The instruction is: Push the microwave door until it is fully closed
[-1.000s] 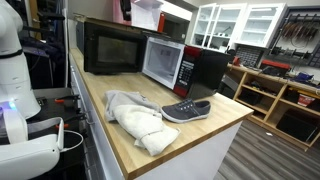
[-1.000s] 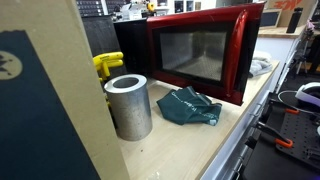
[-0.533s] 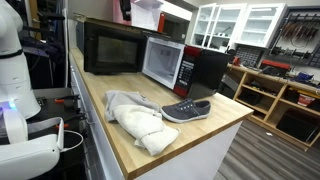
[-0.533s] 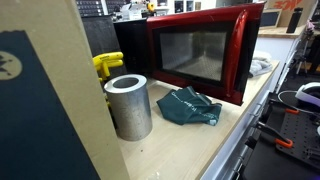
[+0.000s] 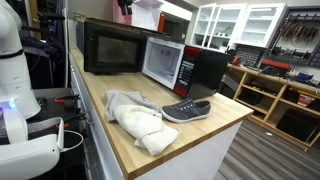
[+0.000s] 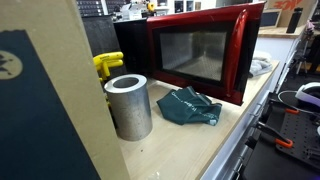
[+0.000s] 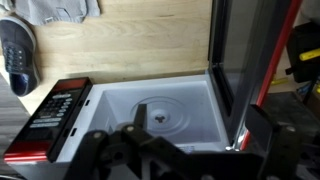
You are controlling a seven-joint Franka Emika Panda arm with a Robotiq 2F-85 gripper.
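The microwave (image 5: 205,70) stands on a wooden counter, with a black casing, a red control strip (image 5: 185,72) and a pale cavity (image 5: 160,62). The microwave door (image 5: 110,48) stands swung wide open, its black inner face showing. Its glossy red outer face shows in an exterior view (image 6: 200,50). In the wrist view I look into the cavity (image 7: 150,105), with the control strip (image 7: 50,120) on the left and the door (image 7: 235,60) edge-on on the right. My gripper (image 7: 200,140) hangs above the microwave, open and empty, touching nothing.
A grey shoe (image 5: 185,110) and a white cloth (image 5: 135,120) lie on the counter (image 5: 200,135) in front of the microwave. On the door's outer side stand a metal cylinder (image 6: 128,105), a green cloth (image 6: 190,107) and a yellow object (image 6: 108,65).
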